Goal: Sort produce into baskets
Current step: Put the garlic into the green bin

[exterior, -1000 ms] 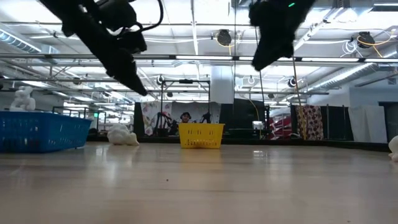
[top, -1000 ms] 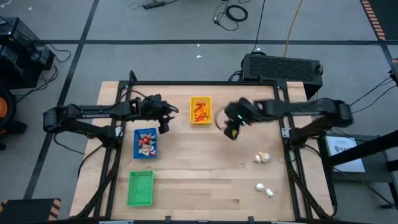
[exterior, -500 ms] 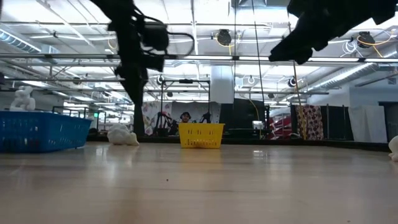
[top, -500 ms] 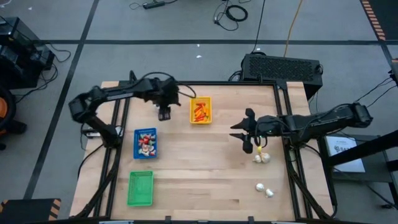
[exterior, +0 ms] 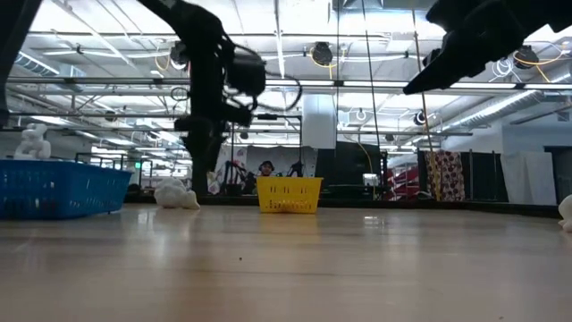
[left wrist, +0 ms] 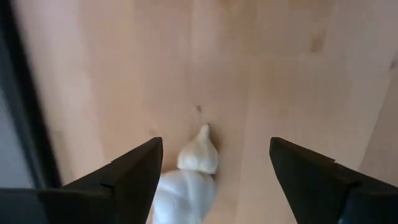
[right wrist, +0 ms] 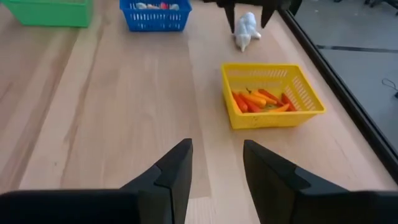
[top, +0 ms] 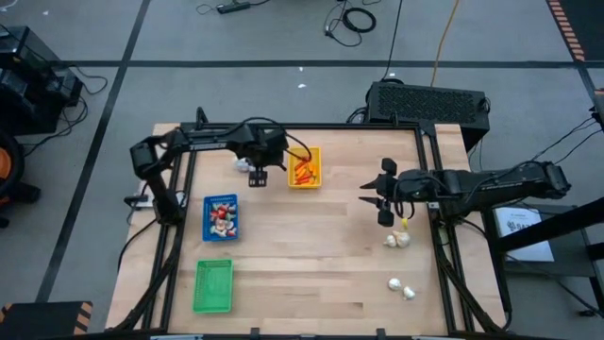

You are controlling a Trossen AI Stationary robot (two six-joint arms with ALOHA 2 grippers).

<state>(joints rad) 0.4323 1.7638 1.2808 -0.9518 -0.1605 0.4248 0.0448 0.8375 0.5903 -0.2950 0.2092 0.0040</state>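
Two whitish garlic bulbs (left wrist: pixel 198 154) lie together on the table near its far edge, left of the yellow basket (top: pixel 304 181), which holds orange and red peppers. My left gripper (left wrist: pixel 214 168) points down over the bulbs, open, one finger on each side and clear of them. The same bulbs (exterior: pixel 176 194) show in the low view. The blue basket (top: pixel 221 231) holds red-and-white pieces; the green basket (top: pixel 213 286) stands near the front left. My right gripper (top: pixel 382 206) hovers open and holds nothing, right of the table's middle.
More garlic bulbs lie on the right half of the table, one pair (top: pixel 397 240) just near of my right gripper and another (top: pixel 403 288) closer to the front edge. A dark frame rail (left wrist: pixel 18 93) runs along the far edge beside the left gripper.
My left gripper has come down lower, tipping from a slant to point straight down over the garlic bulbs. My right gripper has drawn back from beside the yellow basket toward the table's right edge.
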